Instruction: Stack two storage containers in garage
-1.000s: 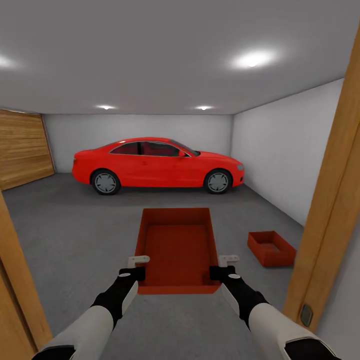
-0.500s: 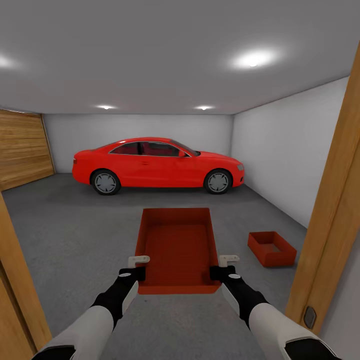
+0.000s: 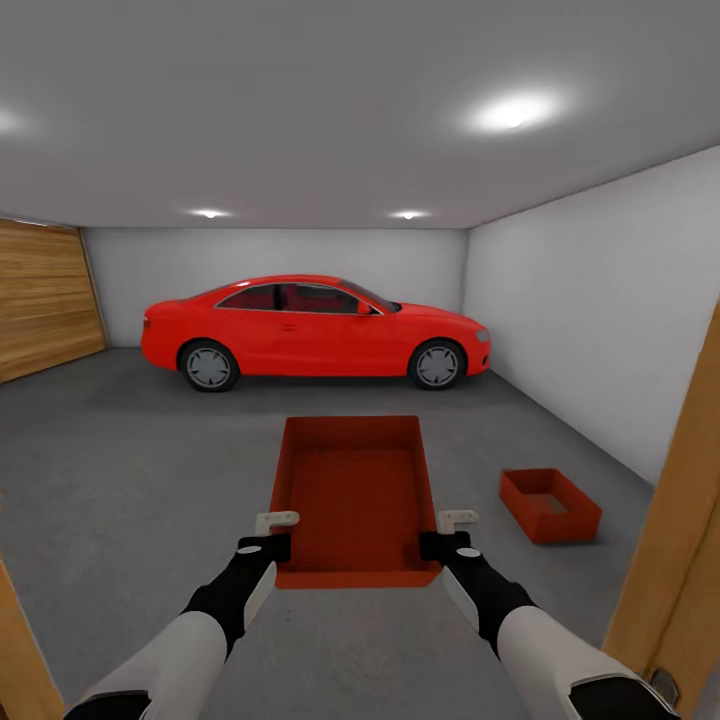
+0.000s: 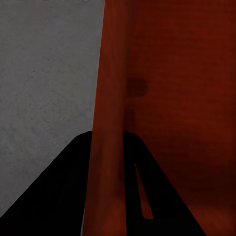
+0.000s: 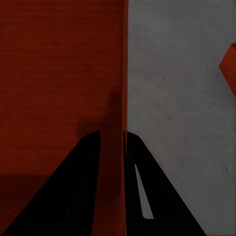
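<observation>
1. Where the two arms reach forward in the head view, the left gripper (image 3: 270, 535) is clamped on the left side wall of the carried storage container (image 3: 355, 495), near its closest corner; in the left wrist view its dark fingers (image 4: 73, 191) straddle that red-orange wall (image 4: 110, 123).
2. Right gripper (image 3: 450, 533): clamped likewise on the right side wall, opposite the left one; in the right wrist view its fingers (image 5: 81, 187) pinch the thin wall edge (image 5: 120, 98).
3. Carried storage container: open side up, level, held off the ground between both arms, long axis pointing ahead toward the car.
4. Second storage container (image 3: 550, 505): resting on the floor (image 3: 130, 470) to the right of the carried one, apart from it, near the right-hand white wall (image 3: 590, 300); a corner of it shows in the right wrist view (image 5: 228, 66).
5. Floor: dark grey, mottled concrete.
6. Red car (image 3: 315, 330): parked side-on at the far end of the garage.
7. Wooden door frame (image 3: 675, 540): at the near right edge; wood-panelled surface (image 3: 45, 300) at far left.
</observation>
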{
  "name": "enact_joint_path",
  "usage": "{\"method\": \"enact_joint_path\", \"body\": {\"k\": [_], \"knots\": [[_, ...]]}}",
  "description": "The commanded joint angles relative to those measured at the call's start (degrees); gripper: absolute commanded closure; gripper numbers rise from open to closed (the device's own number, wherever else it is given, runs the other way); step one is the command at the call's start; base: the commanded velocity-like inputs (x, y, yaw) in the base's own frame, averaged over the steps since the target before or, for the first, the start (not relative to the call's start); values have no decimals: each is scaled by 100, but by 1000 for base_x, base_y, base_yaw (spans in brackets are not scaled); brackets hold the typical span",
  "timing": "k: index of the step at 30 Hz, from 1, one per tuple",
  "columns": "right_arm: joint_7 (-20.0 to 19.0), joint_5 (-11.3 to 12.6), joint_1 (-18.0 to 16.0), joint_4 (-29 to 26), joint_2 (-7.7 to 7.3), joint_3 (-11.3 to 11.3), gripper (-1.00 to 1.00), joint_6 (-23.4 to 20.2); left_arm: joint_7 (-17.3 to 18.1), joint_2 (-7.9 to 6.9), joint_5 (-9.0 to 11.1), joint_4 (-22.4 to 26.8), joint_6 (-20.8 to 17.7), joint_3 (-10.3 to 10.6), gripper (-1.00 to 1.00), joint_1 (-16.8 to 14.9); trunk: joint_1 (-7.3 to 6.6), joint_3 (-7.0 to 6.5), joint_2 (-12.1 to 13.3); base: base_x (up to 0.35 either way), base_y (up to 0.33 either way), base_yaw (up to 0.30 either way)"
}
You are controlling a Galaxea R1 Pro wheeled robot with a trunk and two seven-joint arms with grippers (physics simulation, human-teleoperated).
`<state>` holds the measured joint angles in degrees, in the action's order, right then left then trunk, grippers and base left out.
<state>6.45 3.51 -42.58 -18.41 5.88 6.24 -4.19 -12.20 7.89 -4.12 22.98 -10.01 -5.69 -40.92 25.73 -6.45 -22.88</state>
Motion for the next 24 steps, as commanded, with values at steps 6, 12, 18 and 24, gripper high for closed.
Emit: {"method": "enact_joint_path", "body": {"k": [6, 12, 18, 24], "knots": [[-38, 150, 4, -5, 1, 26, 100, -29, -380, 10, 192, 286, -44, -160, 100, -3, 5, 3, -4, 321, 0, 0], [-39, 150, 4, -5, 2, 26, 100, -31, -380, 10, 192, 286, -44, -160, 100, -3, 5, 3, -4, 322, 0, 0], [-38, 150, 4, -5, 1, 26, 100, -29, -380, 10, 192, 286, -44, -160, 100, -3, 5, 3, -4, 322, 0, 0], [-38, 150, 4, -5, 2, 26, 100, -29, -380, 10, 192, 286, -44, -160, 100, -3, 5, 3, -4, 322, 0, 0]]}}
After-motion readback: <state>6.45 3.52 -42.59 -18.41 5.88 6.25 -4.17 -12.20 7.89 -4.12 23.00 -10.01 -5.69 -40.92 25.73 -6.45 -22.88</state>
